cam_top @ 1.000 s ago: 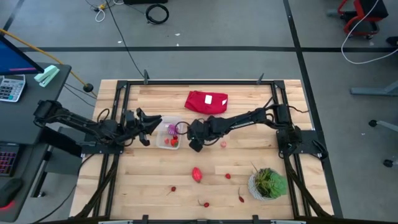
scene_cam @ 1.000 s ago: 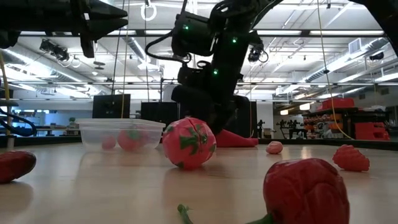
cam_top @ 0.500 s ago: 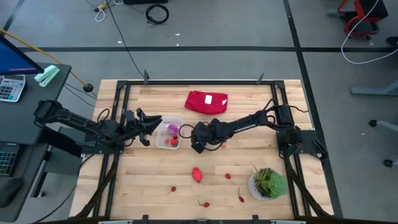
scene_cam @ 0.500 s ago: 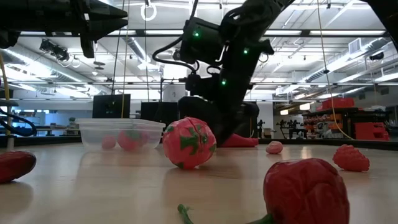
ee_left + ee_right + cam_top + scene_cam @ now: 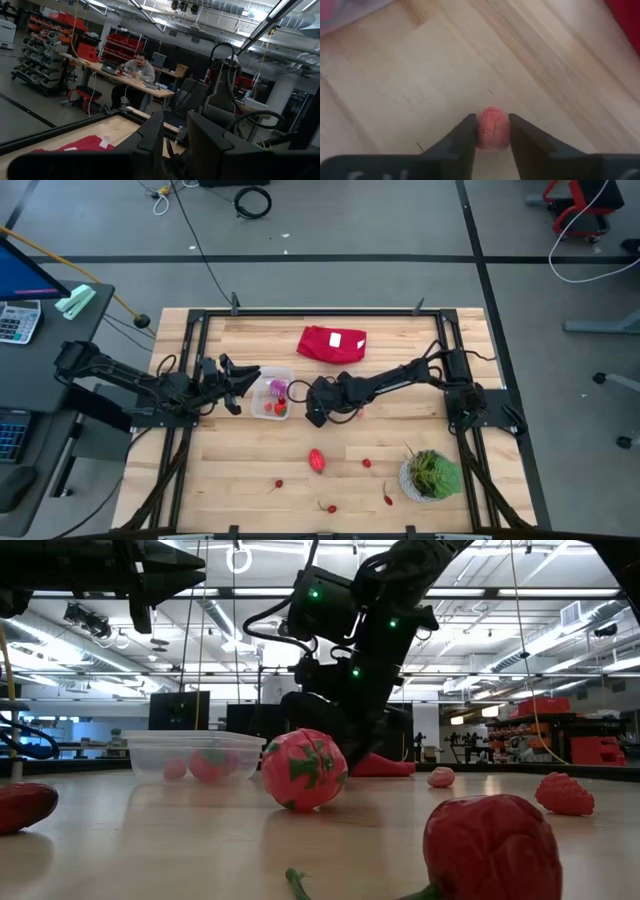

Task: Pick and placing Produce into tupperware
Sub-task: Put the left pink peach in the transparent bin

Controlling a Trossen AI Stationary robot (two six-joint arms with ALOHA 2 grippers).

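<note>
From above, the right gripper (image 5: 347, 413) is down low over the middle of the worktop (image 5: 250, 470), just beside the tupperware (image 5: 272, 392), and the pink berry it works at is hidden under the arm. The tub sits left of centre with red and purple produce inside. The left gripper (image 5: 235, 383) hangs at the tub's left edge. A red cloth (image 5: 332, 343) lies at the far side, a potted plant (image 5: 432, 474) at the near right, and a larger red oval piece (image 5: 317, 459) with several tiny red bits lies scattered toward the near edge.

At worktop level, the clear tub (image 5: 195, 755) holds a couple of red pieces; a pink-red fruit (image 5: 304, 769) stands in front, and the right arm drops behind it.

Past the left wrist, the fingers (image 5: 202, 145) stand narrowly apart with nothing between them; a person sits at a desk far behind.

Past the right wrist, the two fingers (image 5: 467, 139) close snugly on a small pink berry (image 5: 493, 131) resting on the wood.
</note>
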